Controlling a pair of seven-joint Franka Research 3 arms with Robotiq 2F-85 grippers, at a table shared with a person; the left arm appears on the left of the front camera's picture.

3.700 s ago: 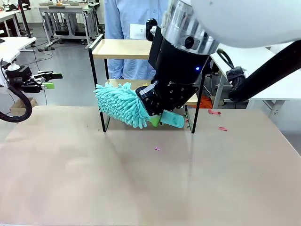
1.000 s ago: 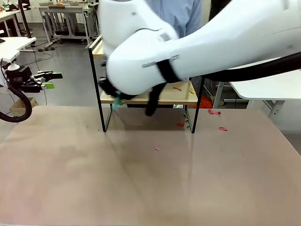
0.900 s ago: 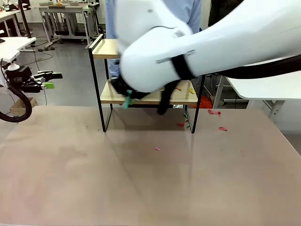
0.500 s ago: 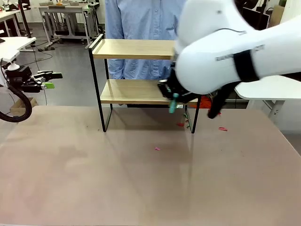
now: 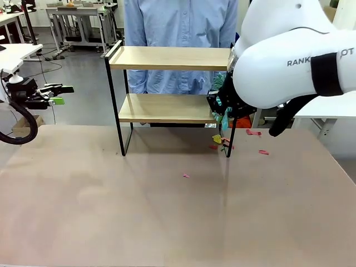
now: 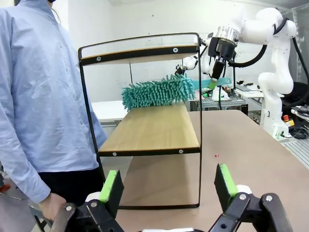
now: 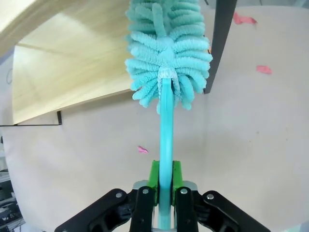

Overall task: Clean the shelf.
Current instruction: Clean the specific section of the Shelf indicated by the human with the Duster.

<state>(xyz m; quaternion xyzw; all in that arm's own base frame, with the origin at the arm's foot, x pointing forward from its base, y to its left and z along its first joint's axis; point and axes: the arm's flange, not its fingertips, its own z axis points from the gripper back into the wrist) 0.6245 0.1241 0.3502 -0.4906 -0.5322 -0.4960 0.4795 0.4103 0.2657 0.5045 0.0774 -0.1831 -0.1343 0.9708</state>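
Right arm is in across the right end of the shelf (image 5: 167, 83), which stands at the far middle of the table (image 5: 167, 222) on its thin black legs. The right gripper (image 5: 220, 103) is clamped tight on the teal handle of a fluffy teal duster (image 6: 157, 91). The right wrist view shows it plainly: green pads (image 7: 153, 179) squeezed on either side of the handle (image 7: 165, 140), the shaggy head (image 7: 166, 53) out in front, lying over the edge of the lower board (image 7: 72, 58) right beside a black post. From the left wrist view, the head sits along the far end of the lower board and looks to rest on it, under the top board.

Left gripper (image 5: 62, 95) hangs well off to the left, beyond the table's edge, jaws spread wide and holding nothing; its green pads (image 6: 111, 186) stand far apart.

On the table, small pink scraps (image 5: 186, 176) lie in front of the shelf, and more (image 5: 263, 152) to the right. A yellow bit (image 5: 217, 138) lies by the near right leg.

A person in a light blue shirt (image 5: 178, 22) stands just behind the shelf at the far side.
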